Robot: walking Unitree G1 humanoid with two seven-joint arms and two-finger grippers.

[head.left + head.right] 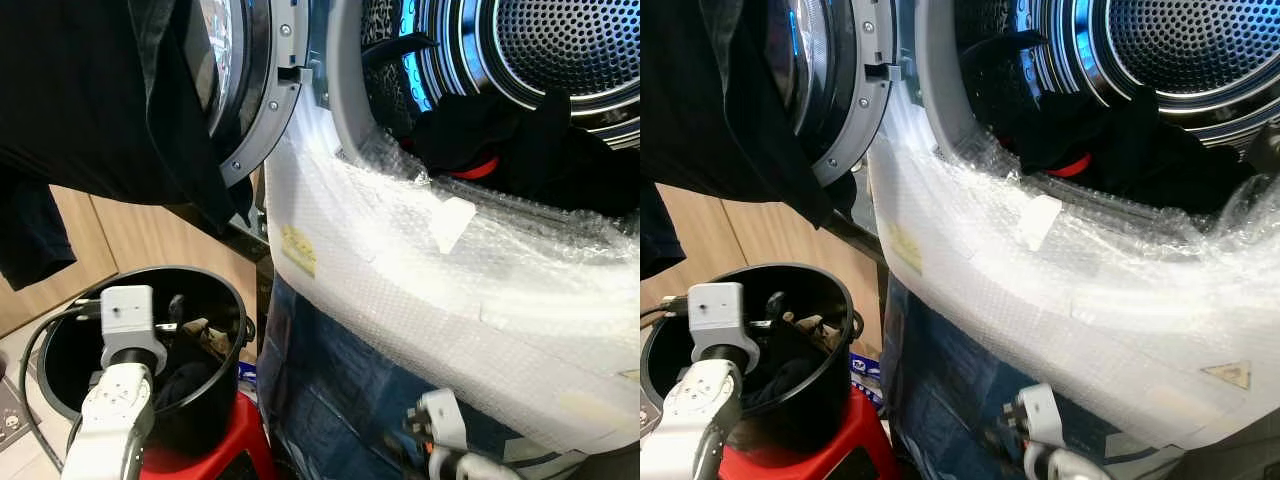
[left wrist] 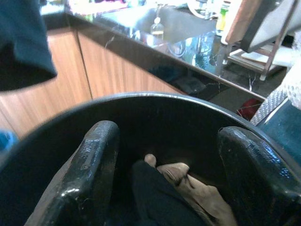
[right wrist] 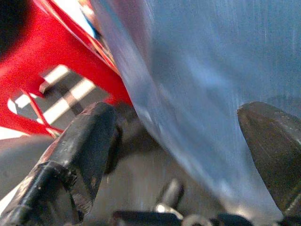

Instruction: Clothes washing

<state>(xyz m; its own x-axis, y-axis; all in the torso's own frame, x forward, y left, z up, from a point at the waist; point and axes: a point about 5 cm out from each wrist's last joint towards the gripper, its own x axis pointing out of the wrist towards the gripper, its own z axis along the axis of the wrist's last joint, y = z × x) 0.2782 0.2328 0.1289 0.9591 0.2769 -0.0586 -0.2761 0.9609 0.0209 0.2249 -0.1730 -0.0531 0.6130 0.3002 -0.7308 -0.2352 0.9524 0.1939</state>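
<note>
Washing machine (image 1: 420, 300): front-loader, its front wrapped in bubble wrap (image 1: 1110, 300); blue front panel below the wrap.
Door (image 1: 262, 90): swung open toward the robot's left; grey ring with glass inside.
Drum (image 1: 1185, 45): perforated steel, lit blue along the rim.
Clothes in drum (image 1: 1120, 140): dark bundle heaped at the lower lip of the opening, resting against the wrap; a red patch shows beneath it.
Hanging garment (image 1: 90, 110): black cloth draped down in front of the open door, across the upper left of the head views.
Bucket (image 1: 225, 385): black, round, standing on a red stool (image 1: 855, 450), just beside the machine's lower left corner.
Clothes in bucket (image 2: 183, 181): a dark piece and a beige piece lying at the bottom, touching each other.
Left gripper (image 2: 169, 174): inside the bucket's mouth, above the clothes; fingers (image 2: 96, 165) spread apart, nothing between them, not touching the cloth.
Right gripper (image 3: 183, 141): low, against the machine's blue front panel, red stool behind it; fingers (image 3: 80, 146) spread wide, holding nothing. View blurred.
Cabinets (image 1: 130, 235): wood-fronted, behind the bucket, under a dark glossy counter (image 2: 155, 44).
Cable (image 1: 28, 400): black, looping by the left arm outside the bucket's rim.
</note>
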